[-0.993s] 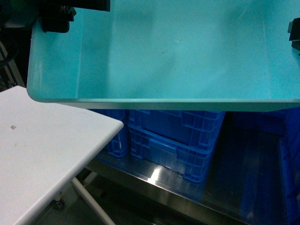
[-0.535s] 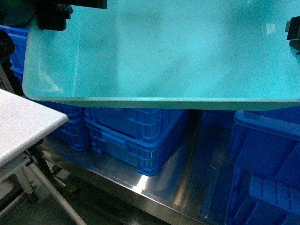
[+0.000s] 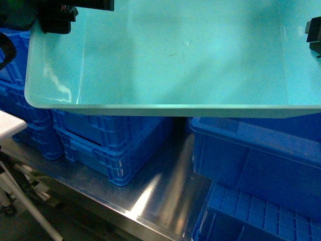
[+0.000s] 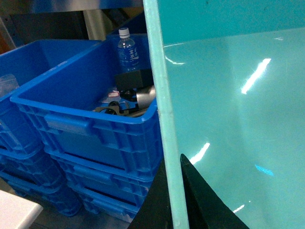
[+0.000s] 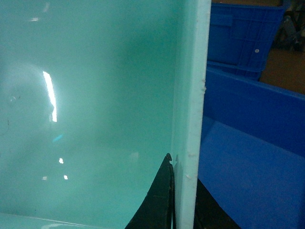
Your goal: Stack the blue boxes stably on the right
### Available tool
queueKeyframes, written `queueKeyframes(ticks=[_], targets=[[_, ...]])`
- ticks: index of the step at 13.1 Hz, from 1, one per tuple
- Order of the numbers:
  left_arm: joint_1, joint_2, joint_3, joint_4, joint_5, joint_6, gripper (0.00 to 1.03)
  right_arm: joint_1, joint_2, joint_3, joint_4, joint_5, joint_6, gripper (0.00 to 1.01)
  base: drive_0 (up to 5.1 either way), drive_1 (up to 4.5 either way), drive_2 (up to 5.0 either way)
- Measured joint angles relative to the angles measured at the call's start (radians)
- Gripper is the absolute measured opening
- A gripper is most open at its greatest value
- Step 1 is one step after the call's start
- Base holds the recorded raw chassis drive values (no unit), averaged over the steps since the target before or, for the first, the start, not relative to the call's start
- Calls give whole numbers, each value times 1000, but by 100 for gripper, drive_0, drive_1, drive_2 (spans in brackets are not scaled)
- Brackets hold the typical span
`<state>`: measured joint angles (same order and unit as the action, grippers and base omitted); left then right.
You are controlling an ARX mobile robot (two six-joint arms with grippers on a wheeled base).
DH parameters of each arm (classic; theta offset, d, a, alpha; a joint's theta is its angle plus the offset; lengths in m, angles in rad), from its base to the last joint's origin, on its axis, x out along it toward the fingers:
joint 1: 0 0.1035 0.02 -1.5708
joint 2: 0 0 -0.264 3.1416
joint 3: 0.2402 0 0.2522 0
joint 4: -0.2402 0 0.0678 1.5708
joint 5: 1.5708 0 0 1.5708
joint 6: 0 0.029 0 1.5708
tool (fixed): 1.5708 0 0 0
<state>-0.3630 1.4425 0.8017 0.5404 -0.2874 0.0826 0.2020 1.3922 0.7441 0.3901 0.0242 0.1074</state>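
You've got the shallow turquoise plastic tub [image 3: 175, 55] pinched by both claws, left claw [image 4: 177, 191] and right claw [image 5: 183, 191] on opposite walls; the deep royal-blue plastic crate [image 3: 261, 155] sits below, toward your right.

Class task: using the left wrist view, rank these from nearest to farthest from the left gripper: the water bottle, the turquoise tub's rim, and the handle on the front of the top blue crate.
1. Turquoise tub rim: clamped in the left gripper.
2. Crate handle: to the left.
3. Water bottle: upright at the crate's back.
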Motion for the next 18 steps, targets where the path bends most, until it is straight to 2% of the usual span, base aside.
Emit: queueKeyframes(ticks=[3, 15, 18], targets=[[0, 0, 0, -1, 0, 0, 2, 0, 0, 0, 0, 0, 0, 2, 493, -248, -248], [-1, 0, 0, 1, 2, 0, 2, -5, 0, 0, -1, -2, 0, 2, -154, -154, -154], [-1, 0, 0, -1, 2, 0, 2, -5, 0, 0, -2, -2, 0, 2, -12, 126, -150]])
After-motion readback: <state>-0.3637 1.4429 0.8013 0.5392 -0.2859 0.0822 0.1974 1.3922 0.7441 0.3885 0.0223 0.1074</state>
